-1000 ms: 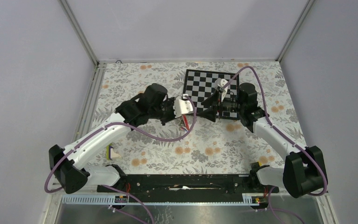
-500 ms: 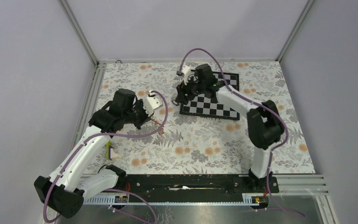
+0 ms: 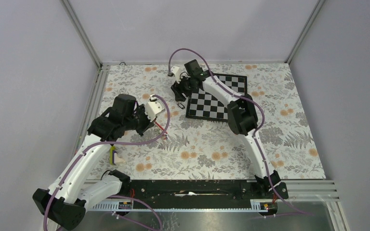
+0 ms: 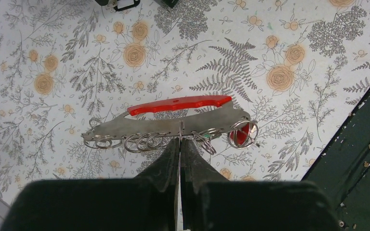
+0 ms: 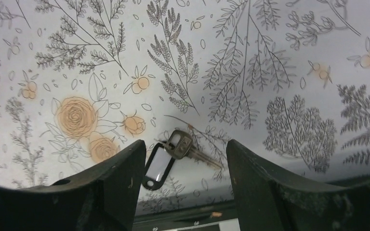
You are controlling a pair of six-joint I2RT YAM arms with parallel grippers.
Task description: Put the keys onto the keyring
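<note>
Floral tabletop (image 3: 207,144); my right claw (image 5: 185,150), jaws wide and empty, hangs directly over a key (image 5: 179,144), its length spanning the gap; my left claw (image 4: 179,140) is clamped on the keyring (image 4: 173,122).

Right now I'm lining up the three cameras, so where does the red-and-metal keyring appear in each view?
Top external: keyring left of centre, at the left gripper, below-left of the checkerboard.
Left wrist: mid-frame, lying crosswise just above the shut fingers.
Right wrist: not in it.
Shared landmark: the floral tablecloth, in all three views.
</note>
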